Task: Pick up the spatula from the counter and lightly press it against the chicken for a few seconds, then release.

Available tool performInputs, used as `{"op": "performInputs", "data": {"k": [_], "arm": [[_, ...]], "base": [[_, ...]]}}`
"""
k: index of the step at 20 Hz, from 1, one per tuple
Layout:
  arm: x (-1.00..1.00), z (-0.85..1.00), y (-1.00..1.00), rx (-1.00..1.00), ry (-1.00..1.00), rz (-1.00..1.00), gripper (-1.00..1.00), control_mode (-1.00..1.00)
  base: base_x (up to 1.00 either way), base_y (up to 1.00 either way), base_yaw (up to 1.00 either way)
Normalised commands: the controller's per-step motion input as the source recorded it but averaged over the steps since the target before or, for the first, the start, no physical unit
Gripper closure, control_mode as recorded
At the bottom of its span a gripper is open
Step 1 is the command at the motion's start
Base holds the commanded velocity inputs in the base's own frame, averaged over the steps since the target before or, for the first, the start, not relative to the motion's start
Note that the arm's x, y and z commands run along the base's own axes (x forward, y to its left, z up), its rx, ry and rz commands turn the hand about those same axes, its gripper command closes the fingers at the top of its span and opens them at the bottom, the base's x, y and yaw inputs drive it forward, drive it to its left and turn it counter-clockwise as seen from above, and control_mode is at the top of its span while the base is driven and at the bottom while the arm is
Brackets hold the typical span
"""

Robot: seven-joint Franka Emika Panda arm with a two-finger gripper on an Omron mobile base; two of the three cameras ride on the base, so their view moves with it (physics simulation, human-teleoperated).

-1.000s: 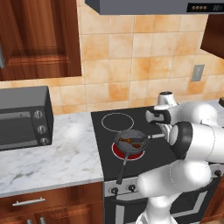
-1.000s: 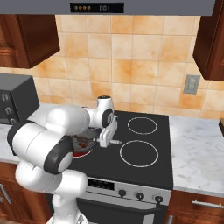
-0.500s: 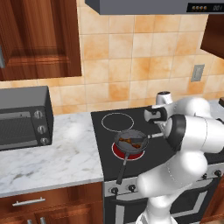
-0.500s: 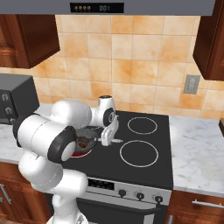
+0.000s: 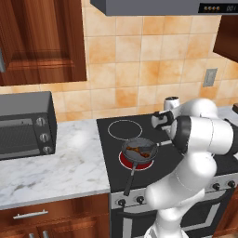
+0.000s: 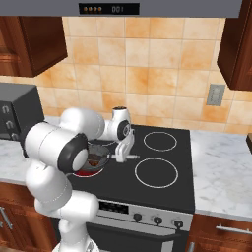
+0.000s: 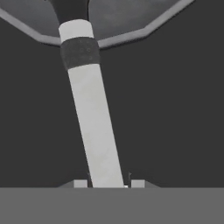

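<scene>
Okay, tool (image 7: 108, 183) is pinching the spatula (image 7: 97, 131) by its white handle. In the hand view the handle runs up from between the two finger tips (image 7: 80, 183), past a dark band, to the pan rim at the top of the frame.

Right base view: the tool sits centre left, pointing down at the stove (image 6: 167, 189). The spatula lies about level and reaches left into the pan.

Left base view: the pan (image 5: 124, 149) is at centre on the red-glowing burner (image 5: 124, 163), its dark handle slanting toward the bottom of the frame. Chicken (image 5: 138, 149) lies in the pan as brown-orange pieces. The spatula's blade end is over the pan; can't tell if it touches the chicken.

Writing: the range hood (image 6: 187, 6) along the top edge has a dark display (image 6: 109, 9) with four orange dots and digits that look like "001", too small to be sure.

Toaster oven (image 5: 23, 123) with three knobs stands at the left of the left base view on the marble counter (image 5: 60, 172). Wall outlet (image 5: 210, 77) is upper right on the tan tiles.
</scene>
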Motion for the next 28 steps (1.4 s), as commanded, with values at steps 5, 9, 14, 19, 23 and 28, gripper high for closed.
{"op": "performInputs", "data": {"k": [5, 9, 14, 19, 23, 28], "arm": [[0.01, -0.08, 0.00, -0.02, 0.00, 0.00, 1.00, -1.00], [0.00, -0.08, 0.00, -0.03, 0.00, 0.00, 1.00, -1.00], [0.00, -0.09, 0.00, -0.03, 0.00, 0.00, 1.00, -1.00], [0.00, -0.04, 0.00, -0.02, 0.00, 0.00, 1.00, -1.00], [0.00, 0.01, 0.00, 0.00, 0.00, 0.00, 1.00, -1.00], [-0.02, 0.47, 0.01, 0.05, 0.00, 0.00, 1.00, -1.00]], "base": [[0.00, 0.00, 0.00], [0.00, 0.00, 0.00], [0.00, 0.00, 0.00], [0.00, 0.00, 0.00], [0.00, 0.00, 0.00], [0.00, 0.00, 0.00]]}}
